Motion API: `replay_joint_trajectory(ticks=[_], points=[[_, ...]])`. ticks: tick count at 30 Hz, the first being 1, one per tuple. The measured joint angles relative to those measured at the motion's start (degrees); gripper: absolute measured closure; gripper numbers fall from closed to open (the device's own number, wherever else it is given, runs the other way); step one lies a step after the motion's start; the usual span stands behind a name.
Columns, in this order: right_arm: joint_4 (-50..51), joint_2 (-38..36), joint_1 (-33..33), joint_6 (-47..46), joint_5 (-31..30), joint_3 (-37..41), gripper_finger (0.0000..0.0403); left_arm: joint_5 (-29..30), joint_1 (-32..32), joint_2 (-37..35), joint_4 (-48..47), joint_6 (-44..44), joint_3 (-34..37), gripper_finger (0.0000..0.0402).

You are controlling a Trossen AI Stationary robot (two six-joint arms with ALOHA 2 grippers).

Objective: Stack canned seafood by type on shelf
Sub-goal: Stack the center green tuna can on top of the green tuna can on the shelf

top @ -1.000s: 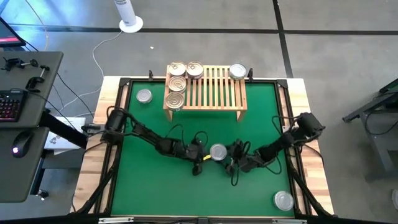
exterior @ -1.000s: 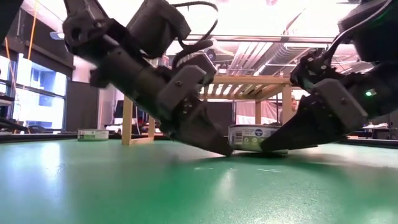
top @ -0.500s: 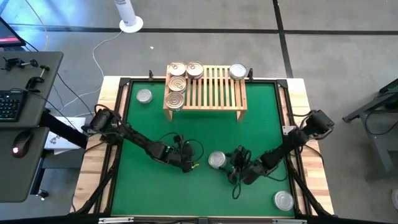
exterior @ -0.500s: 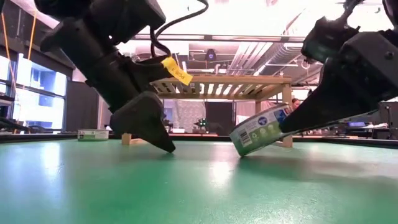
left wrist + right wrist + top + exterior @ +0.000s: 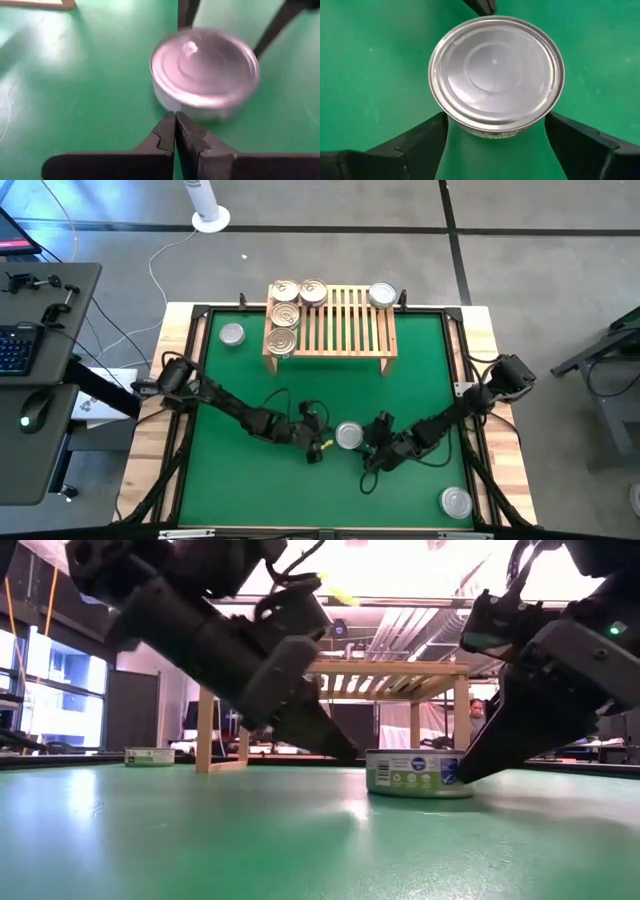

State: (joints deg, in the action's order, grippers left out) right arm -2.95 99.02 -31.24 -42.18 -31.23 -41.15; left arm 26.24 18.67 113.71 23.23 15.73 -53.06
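Note:
A silver-topped tin [image 5: 349, 436] stands flat on the green mat, seen in the low view [image 5: 418, 772] with a white and green label. My right gripper [image 5: 364, 443] comes at it from the table's right, one finger on each side of it [image 5: 495, 124]. My left gripper [image 5: 330, 442] is shut, and its tips [image 5: 175, 122] are just left of the tin; whether they touch it I cannot tell. The light-wood shelf [image 5: 345, 320] carries several gold-tan tins [image 5: 285, 313] at its left end and one silver tin [image 5: 381, 295] at its far right corner. My right gripper pinches the tin's side wall [image 5: 451, 120] between its two fingers [image 5: 425, 135], which sit on opposite sides. They slant down from the table's right. The tin sits upright with its base flat on the mat.
One silver tin [image 5: 232, 334] rests on the mat left of the shelf, also seen in the low view [image 5: 150, 755]. Another silver tin [image 5: 456, 501] sits near the mat's near right corner. A dark frame [image 5: 200, 315] borders the mat.
My right gripper had drawn the tin a little toward the near edge and tipped it on its rim; the tin now stands flat again. My left gripper pulled away to the left, then came back right to the tin's side.

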Motion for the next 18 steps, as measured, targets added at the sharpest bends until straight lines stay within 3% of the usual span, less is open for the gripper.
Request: replay_joint_trajectory(ticks=[5,12,18], points=[[-0.3,0.2,2.1,0.6,1.8,0.0,0.0066,-0.7,-1.6,2.6,2.6,0.1,0.0,0.0402],[-6.1,3.8,5.5,4.9,4.2,0.0,0.0016,-3.3,-2.6,4.5,4.7,0.6,0.0,0.0402],[-10.4,4.5,3.9,11.0,-2.7,0.1,0.0004,-3.5,-2.6,4.7,4.9,0.6,0.0,0.0402]])
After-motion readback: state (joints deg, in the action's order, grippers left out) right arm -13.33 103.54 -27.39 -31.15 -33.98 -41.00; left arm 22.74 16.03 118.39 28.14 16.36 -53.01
